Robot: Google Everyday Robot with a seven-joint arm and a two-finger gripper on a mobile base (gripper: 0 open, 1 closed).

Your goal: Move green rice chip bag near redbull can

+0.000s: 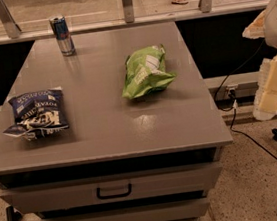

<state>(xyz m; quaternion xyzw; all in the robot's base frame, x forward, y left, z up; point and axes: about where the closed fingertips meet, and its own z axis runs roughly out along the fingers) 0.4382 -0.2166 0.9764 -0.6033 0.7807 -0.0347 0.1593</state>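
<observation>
The green rice chip bag [146, 72] lies on the grey table top [109, 121], right of the middle. The redbull can [62, 35] stands upright at the table's far left corner, well apart from the bag. My gripper [272, 86] hangs off the table's right side, at the right edge of the view, level with the bag and holding nothing that I can see.
A dark blue chip bag [35, 114] lies near the table's front left edge. The table has drawers [113, 190] below. A black cable [256, 143] runs over the floor at the right. A window rail with metal posts [126, 3] runs behind the table.
</observation>
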